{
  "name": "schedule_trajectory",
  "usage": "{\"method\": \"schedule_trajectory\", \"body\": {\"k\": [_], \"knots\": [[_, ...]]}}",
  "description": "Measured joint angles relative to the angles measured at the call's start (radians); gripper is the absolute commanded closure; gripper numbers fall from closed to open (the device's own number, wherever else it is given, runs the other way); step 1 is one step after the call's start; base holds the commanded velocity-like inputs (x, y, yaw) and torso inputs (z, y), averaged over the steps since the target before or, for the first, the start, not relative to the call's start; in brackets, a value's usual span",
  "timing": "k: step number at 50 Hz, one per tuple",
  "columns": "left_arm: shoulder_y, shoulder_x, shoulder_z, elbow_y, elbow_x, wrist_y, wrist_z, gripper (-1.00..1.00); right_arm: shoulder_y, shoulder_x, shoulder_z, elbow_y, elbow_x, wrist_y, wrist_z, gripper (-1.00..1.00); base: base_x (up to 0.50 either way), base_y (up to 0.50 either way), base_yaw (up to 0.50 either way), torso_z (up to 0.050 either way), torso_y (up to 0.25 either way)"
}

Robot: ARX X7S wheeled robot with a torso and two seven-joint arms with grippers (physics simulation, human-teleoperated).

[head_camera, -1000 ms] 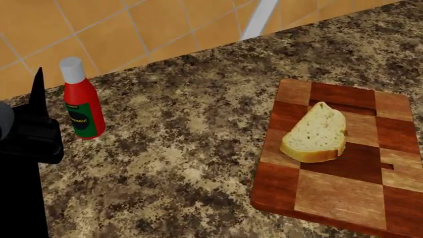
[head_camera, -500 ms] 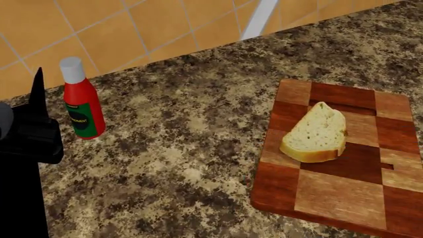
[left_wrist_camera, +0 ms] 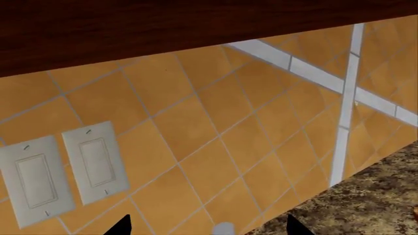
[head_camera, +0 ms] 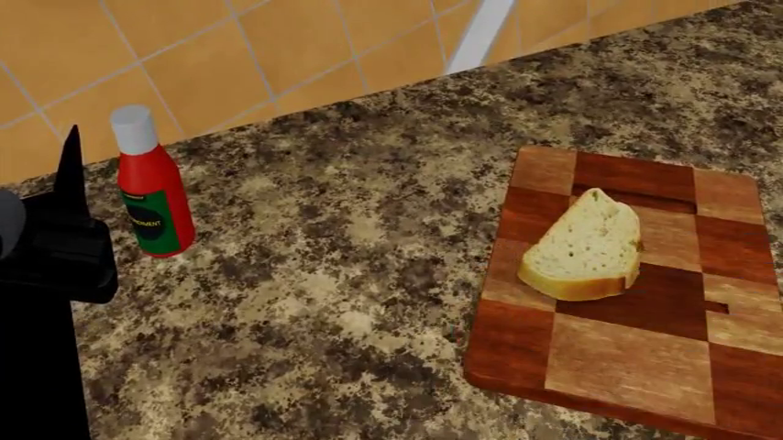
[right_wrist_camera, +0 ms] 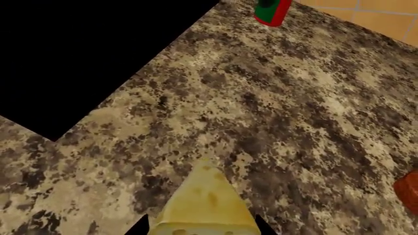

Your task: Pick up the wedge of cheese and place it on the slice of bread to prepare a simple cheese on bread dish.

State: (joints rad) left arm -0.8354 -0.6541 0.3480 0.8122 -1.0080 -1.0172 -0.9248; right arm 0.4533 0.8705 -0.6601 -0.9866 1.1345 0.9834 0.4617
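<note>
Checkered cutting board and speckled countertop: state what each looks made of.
The checkered cutting board looks like wood: light and reddish-brown blocks with faint grain and a satin finish. The speckled countertop looks like polished granite, mottled tan, brown and black, though it could be a laminate imitation.

Pale-yellow holed cheese [right_wrist_camera: 205, 208], speckled bread [head_camera: 585, 246]

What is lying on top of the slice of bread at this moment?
Nothing: the slice of bread has a bare top, resting on the cutting board. The wedge of cheese shows only in the right wrist view. Its underside is hidden.
</note>
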Motion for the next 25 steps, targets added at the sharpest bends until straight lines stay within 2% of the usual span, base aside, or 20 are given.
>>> {"method": "schedule_trajectory", "body": {"k": [5, 15, 25], "knots": [[-0.001, -0.001, 0.001, 0.000, -0.002, 0.000, -0.001, -1.00, 0.062, 0.057, -0.042, -0.021, 0.051, -0.053, 0.064, 1.00, 0.00, 0.00, 0.00, 0.000, 0.000], [-0.002, -0.002, 0.002, -0.002, -0.003, 0.001, -0.003, -1.00, 0.426, 0.276, -0.285, -0.042, 0.243, -0.273, 0.219, 1.00, 0.00, 0.00, 0.00, 0.000, 0.000], [-0.003, -0.003, 0.004, -0.003, -0.006, 0.001, -0.004, -1.00, 0.638, 0.388, -0.359, 0.022, 0.414, -0.408, 0.296, 1.00, 0.00, 0.00, 0.00, 0.000, 0.000]]}}
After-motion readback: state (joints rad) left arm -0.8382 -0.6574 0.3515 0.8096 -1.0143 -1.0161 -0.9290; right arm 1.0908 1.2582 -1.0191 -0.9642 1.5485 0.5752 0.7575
